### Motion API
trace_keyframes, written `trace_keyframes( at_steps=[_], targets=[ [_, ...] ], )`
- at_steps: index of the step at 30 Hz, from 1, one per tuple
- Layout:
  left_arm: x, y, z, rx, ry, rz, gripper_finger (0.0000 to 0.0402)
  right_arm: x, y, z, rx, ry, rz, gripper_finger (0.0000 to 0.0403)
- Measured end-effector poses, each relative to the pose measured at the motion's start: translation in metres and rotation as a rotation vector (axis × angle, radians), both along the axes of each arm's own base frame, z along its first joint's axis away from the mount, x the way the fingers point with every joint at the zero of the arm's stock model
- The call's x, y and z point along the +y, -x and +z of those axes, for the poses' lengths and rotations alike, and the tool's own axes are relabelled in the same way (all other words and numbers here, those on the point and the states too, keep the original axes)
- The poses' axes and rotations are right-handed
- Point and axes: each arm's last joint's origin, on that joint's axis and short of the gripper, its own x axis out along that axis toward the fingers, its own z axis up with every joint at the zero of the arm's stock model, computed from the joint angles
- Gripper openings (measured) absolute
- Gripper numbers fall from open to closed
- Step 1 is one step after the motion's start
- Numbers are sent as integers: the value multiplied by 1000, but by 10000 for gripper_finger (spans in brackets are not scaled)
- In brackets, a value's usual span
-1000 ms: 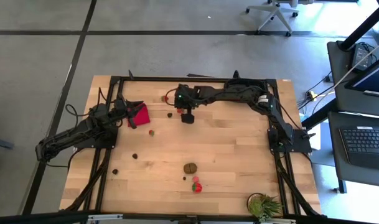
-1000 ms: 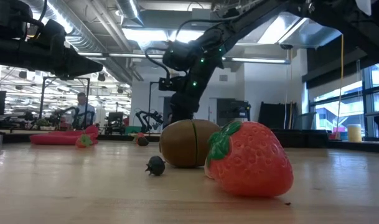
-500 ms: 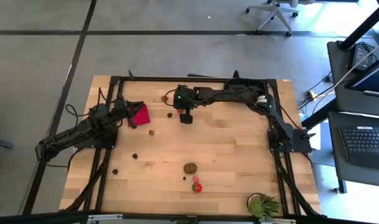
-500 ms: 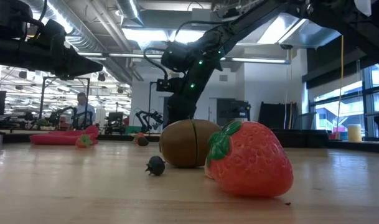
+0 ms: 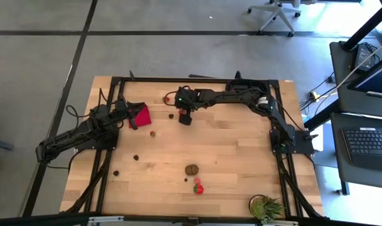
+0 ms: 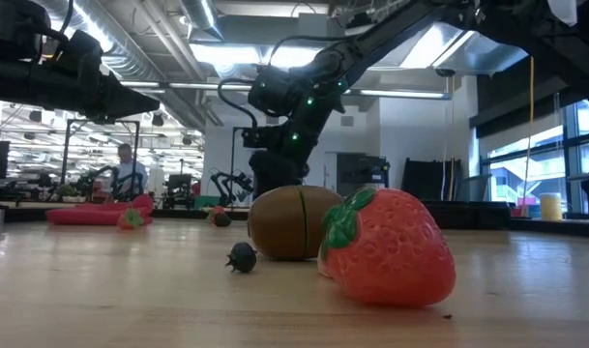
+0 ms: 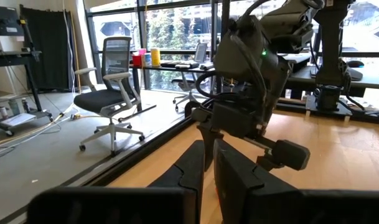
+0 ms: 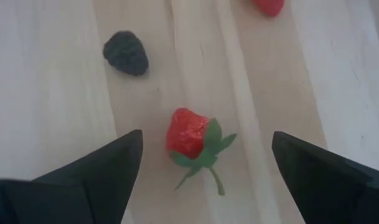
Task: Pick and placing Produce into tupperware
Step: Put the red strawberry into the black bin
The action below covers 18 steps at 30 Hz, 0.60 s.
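Note:
My right gripper [image 5: 184, 118] hangs open, pointing down, over the far middle of the table. In the right wrist view a small red strawberry with green leaves [image 8: 186, 132] lies on the wood between the two open fingers, untouched. A dark berry [image 8: 126, 54] and another red piece [image 8: 268, 5] lie just beyond it. More produce rests on the table: a brown lump [image 5: 191, 169], a strawberry [image 5: 198, 187], a strawberry [image 5: 153, 133] and dark berries [image 5: 135, 157]. My left gripper [image 7: 209, 177] waits shut at the left, beside the red cloth [image 5: 140, 115]. The tupperware does not show.
A spiky green plant [image 5: 266, 207] stands at the near right corner. Black frame rails [image 5: 285, 176] run along the table's left, right and far sides. Bare wood lies open in the table's middle. In the low view a person [image 6: 130, 169] sits far behind the table.
My right gripper has rolled at the wrist and swung a little toward the table's left edge, staying open above the small strawberry. No produce has moved.

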Motion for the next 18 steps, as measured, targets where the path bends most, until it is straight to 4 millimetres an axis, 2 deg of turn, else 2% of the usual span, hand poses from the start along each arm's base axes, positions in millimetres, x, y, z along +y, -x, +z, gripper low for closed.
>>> trace_keyframes(
  at_steps=[7, 11, 18],
  targets=[
    [0, 0, 0, 1, 0, 0, 28, 1, -5, -21, -7, -68, -74, 357],
    [0, 0, 0, 1, -1, 0, 27, 8, -7, -22, -8, -57, -65, 357],
    [0, 0, 0, 3, -2, 0, 27, 7, -8, -22, -19, -75, -83, 356]
  ],
)
